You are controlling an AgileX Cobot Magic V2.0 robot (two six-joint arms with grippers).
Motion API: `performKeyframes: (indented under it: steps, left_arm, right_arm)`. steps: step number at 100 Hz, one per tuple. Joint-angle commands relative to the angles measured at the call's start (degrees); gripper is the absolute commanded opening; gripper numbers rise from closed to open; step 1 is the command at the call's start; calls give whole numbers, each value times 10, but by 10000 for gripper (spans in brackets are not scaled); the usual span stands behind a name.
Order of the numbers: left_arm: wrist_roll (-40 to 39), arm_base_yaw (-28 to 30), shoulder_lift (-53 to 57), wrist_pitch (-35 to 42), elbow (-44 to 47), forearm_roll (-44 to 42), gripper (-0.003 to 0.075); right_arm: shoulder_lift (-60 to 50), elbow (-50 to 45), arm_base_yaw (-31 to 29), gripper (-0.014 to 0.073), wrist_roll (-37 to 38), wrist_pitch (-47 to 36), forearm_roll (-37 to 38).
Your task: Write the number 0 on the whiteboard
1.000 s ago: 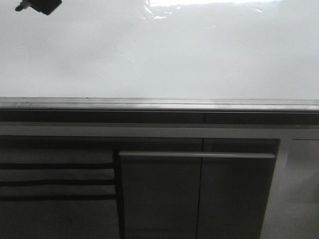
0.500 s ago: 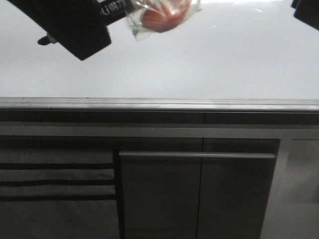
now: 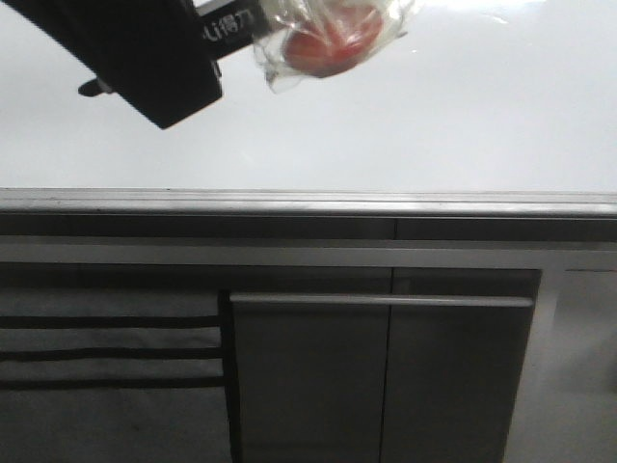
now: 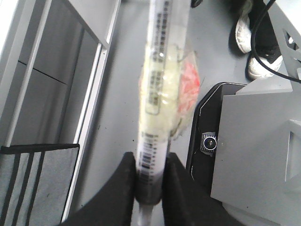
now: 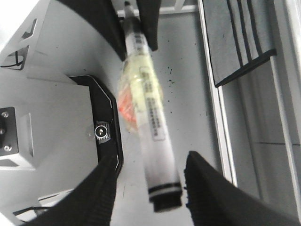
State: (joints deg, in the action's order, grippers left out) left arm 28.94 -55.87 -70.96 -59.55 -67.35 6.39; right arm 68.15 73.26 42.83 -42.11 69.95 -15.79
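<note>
The whiteboard [image 3: 386,125] fills the upper front view, glossy white with a grey rim [image 3: 308,203]; I see no number 0 on it. My left gripper [image 3: 207,39] is at its top left, shut on a white marker [image 3: 231,24] that has clear wrap and a red lump [image 3: 323,39] taped round it. In the left wrist view the left gripper [image 4: 149,181] clamps the marker [image 4: 157,94] near its dark end. In the right wrist view my right gripper [image 5: 151,160] is open, with the marker's [image 5: 148,122] black far end between its fingers, apart from both. The right gripper is out of the front view.
A dark grey panelled cabinet [image 3: 386,376] stands below the board, with a striped cloth [image 3: 106,352] at its left. The wrist views show grey floor, a black-edged grey base [image 5: 56,122] and a person's shoes [image 4: 256,42].
The left gripper with the marker came in from the top left, then shifted slightly down and right. The right gripper showed at the top right half a second ago and is now out of view.
</note>
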Motion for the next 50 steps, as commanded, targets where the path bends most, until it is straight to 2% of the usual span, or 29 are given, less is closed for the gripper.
performKeyframes:
  steps: [1, 27, 50]
  left_arm:
    - [3, -5, 10, 19, -17, 7, -20]
    - [21, -5, 10, 23, -17, 7, -20]
    - [24, -5, 10, 24, -17, 6, -20]
  right_arm:
    - [-8, 17, 1, 299, -19, -34, -20]
    - [12, 17, 1, 293, -71, -34, -35]
    - [23, 17, 1, 195, -89, -41, -35]
